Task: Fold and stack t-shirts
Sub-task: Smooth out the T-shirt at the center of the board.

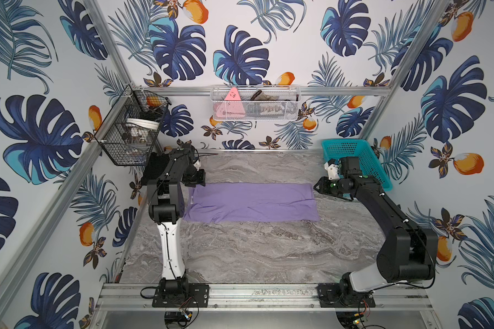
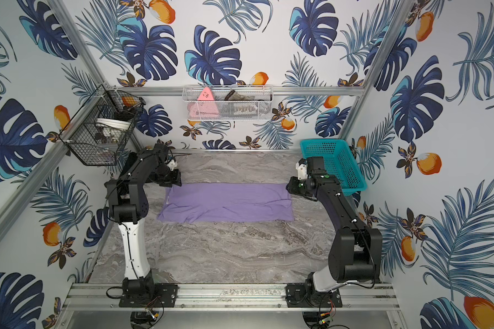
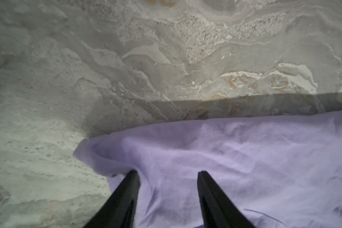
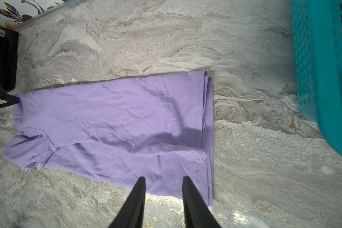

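A lavender-purple t-shirt (image 1: 251, 202) (image 2: 228, 202) lies folded into a long strip across the marble table (image 1: 268, 250). My left gripper (image 1: 196, 182) (image 3: 167, 173) is low at the strip's far left corner, open, its fingers straddling bunched purple cloth (image 3: 225, 158). My right gripper (image 1: 318, 186) (image 4: 163, 178) hovers open over the hemmed far right corner of the shirt (image 4: 111, 122), nothing between its fingers. A black folded t-shirt (image 4: 2, 63) lies in the table's far left corner, mostly hidden behind the left arm in both top views.
A teal basket (image 1: 354, 159) (image 4: 324, 59) stands at the far right, close to the right wrist. A black wire basket (image 1: 131, 128) hangs on the left frame post. A white mesh basket (image 1: 254, 105) on the back wall holds a pink triangular item (image 1: 232, 95).
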Controlling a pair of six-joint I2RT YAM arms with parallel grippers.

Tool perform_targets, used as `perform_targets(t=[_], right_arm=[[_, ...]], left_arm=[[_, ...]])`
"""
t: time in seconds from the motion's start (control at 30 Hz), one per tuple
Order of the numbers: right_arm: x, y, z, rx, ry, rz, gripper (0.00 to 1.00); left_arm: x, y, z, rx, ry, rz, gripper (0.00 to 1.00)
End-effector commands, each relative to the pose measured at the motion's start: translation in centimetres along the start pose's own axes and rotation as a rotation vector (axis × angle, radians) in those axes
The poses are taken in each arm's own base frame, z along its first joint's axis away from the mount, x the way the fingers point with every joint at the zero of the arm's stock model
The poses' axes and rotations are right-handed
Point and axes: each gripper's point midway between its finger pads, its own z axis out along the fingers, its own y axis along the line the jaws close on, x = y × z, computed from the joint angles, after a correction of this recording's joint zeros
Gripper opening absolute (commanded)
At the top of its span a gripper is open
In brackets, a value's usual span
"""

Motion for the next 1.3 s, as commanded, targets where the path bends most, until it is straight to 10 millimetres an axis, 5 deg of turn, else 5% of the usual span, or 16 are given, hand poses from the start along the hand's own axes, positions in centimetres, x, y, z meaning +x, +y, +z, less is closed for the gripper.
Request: perform_targets(t=[0.0, 0.3, 0.6, 0.73, 0.87, 1.1, 1.27], right_arm=[[-0.1, -0.1, -0.2, 0.006, -0.007, -0.006, 0.35], [-0.4, 0.1, 0.3, -0.011, -0.003, 0.006, 0.34], [-1.8, 0.3, 0.2, -0.009, -0.016, -0.008, 0.33], [-1.7, 0.3, 0.1, -0.009, -0.015, -0.011, 0.33], [-1.3, 0.1, 0.1, -0.003, -0.020, -0.012, 0.33], [-1.0, 0.2, -0.1, -0.006, -0.022, -0.014, 0.32], [-0.9, 0.3, -0.3, -0.008, -0.024, -0.016, 0.31]], left_arm=[[0.4, 1.0, -1.0, -0.016, -0.013, -0.046, 0.58], [1.9, 1.1, -0.6, 0.039, 0.003, -0.099, 0.56], [1.4, 1.2, 2.3, 0.060, 0.027, -0.102, 0.27], [0.2, 1.2, 0.9, 0.055, -0.015, -0.100, 0.00], [-1.2, 0.8, -1.7, 0.061, -0.086, -0.091, 0.00], [-2.2, 0.3, -2.7, 0.083, -0.117, -0.093, 0.00], [-2.8, -0.2, -5.3, 0.094, -0.180, -0.080, 0.00]])
